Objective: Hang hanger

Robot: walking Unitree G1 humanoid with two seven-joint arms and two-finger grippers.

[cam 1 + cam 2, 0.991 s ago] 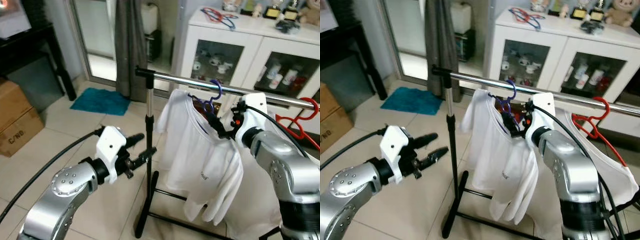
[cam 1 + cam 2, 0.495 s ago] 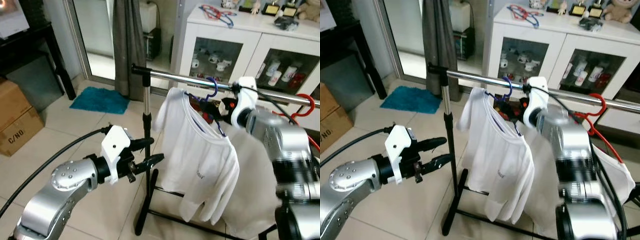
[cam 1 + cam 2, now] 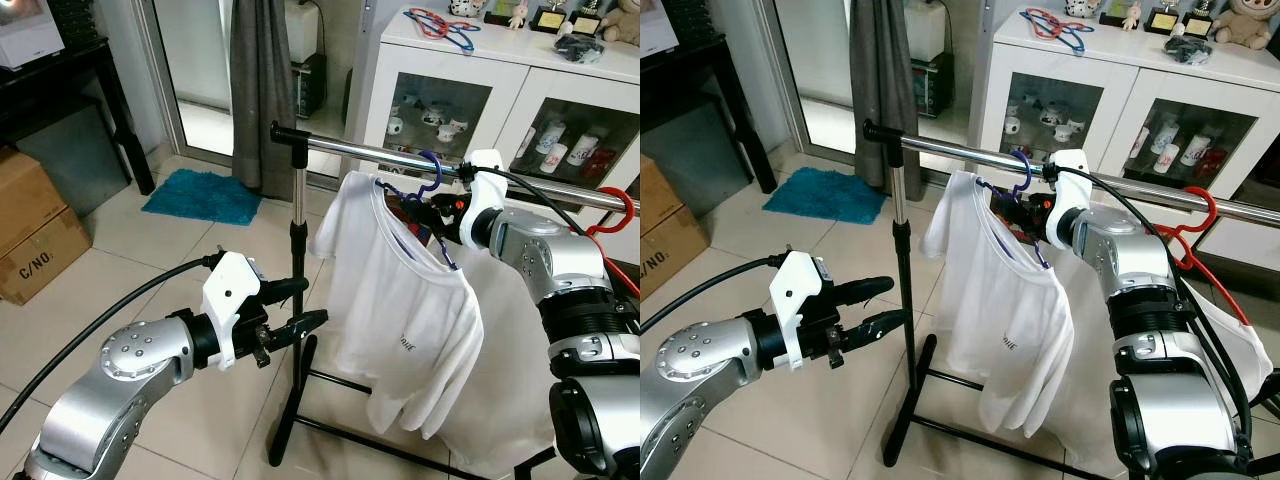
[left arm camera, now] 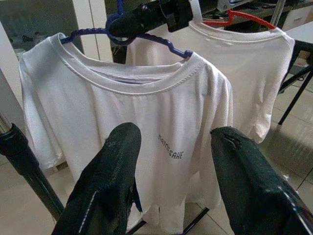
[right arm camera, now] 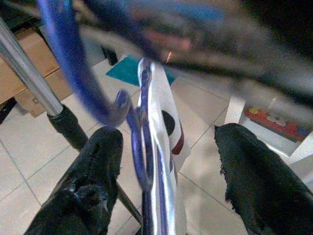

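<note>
Blue hanger (image 3: 428,195) with white shirt (image 3: 400,310) hooked on rail (image 3: 400,158). Right tool (image 3: 432,213) released, fingers astride hanger neck. Left tool (image 3: 295,318) released, near rail's pole.

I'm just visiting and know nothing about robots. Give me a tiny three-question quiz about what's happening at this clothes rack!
1. True or false: the blue hanger is hooked over the metal rail.
2. What garment hangs on it?
3. Which claw is at the hanger: A left claw, B right claw?

Key
1. True.
2. A white T-shirt.
3. B. Its fingers sit open on either side of the hanger; the left one is open beside the rack's pole.
</note>
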